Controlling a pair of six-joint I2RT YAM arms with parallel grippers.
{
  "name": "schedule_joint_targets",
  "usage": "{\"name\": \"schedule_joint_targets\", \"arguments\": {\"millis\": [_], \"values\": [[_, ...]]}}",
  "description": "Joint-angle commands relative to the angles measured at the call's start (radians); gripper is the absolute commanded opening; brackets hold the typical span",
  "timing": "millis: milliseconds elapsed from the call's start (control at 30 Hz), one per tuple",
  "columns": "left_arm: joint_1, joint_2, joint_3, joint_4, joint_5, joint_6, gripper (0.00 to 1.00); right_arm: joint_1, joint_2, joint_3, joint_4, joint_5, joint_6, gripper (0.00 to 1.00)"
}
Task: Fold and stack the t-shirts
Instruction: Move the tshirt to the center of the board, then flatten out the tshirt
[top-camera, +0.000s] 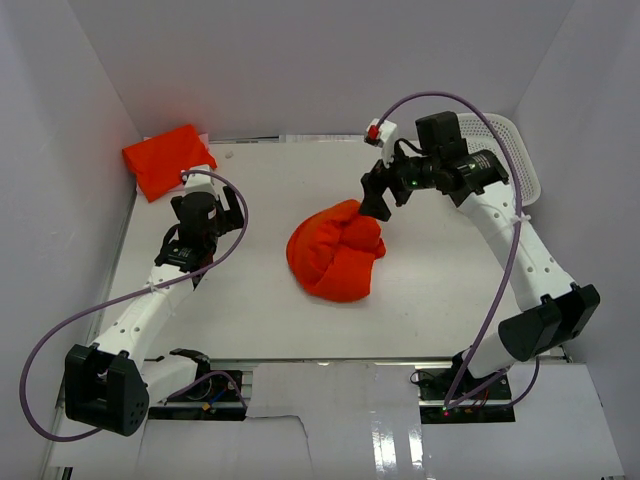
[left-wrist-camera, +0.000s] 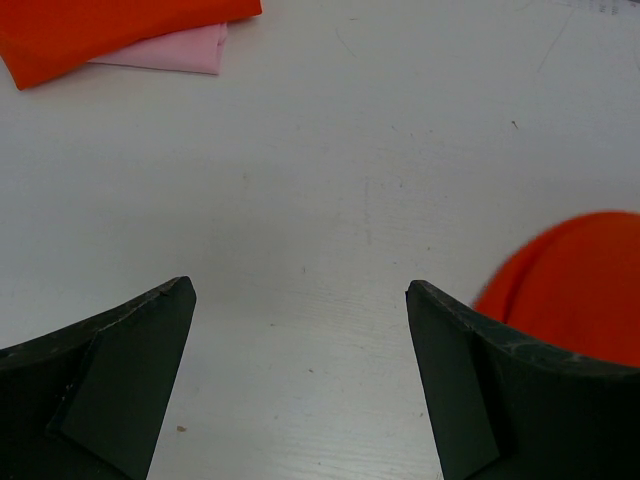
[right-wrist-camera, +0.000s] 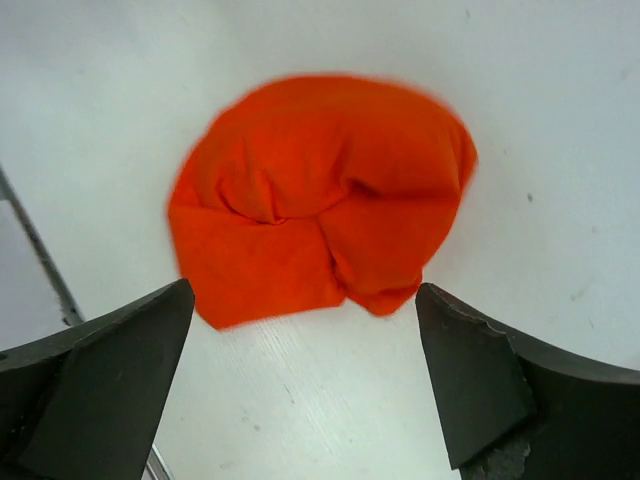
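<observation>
A crumpled orange-red t-shirt (top-camera: 336, 252) lies bunched in a heap at the middle of the table; the right wrist view shows it (right-wrist-camera: 320, 195) just beyond the fingers. My right gripper (top-camera: 375, 203) hovers over its far right edge, open, nothing between its fingers. A folded orange-red t-shirt (top-camera: 167, 158) rests at the far left corner; in the left wrist view it (left-wrist-camera: 110, 28) lies on a pink layer (left-wrist-camera: 175, 50). Between the two shirts, my left gripper (top-camera: 195, 238) stands open over bare table, and the crumpled shirt (left-wrist-camera: 575, 285) shows behind its right finger.
A white mesh basket (top-camera: 510, 150) stands at the far right, behind the right arm. White walls enclose the table on three sides. A gap and cables run along the near edge by the arm bases.
</observation>
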Motion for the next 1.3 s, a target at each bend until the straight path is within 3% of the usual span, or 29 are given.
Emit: {"name": "schedule_joint_targets", "arguments": {"millis": [0, 233, 433, 667, 833, 1267], "values": [[-0.004, -0.022, 0.012, -0.006, -0.012, -0.003, 0.98, 0.002, -0.029, -0.119, 0.091, 0.226, -0.001, 0.98], [-0.004, -0.014, 0.017, -0.010, -0.009, -0.003, 0.98, 0.063, -0.249, -0.470, 0.228, 0.275, -0.142, 0.98], [-0.004, 0.001, 0.023, -0.015, -0.005, -0.007, 0.98, 0.099, -0.297, -0.641, 0.251, 0.237, -0.150, 1.00], [0.006, 0.053, 0.043, -0.038, 0.027, -0.023, 0.98, 0.169, -0.256, -0.710, 0.288, 0.240, -0.155, 1.00], [0.088, 0.140, 0.094, -0.084, 0.169, -0.056, 0.98, 0.235, -0.210, -0.767, 0.373, 0.283, -0.136, 0.94], [0.145, 0.197, 0.108, -0.082, 0.200, -0.059, 0.98, 0.323, -0.125, -0.959, 0.631, 0.289, -0.190, 0.90]]}}
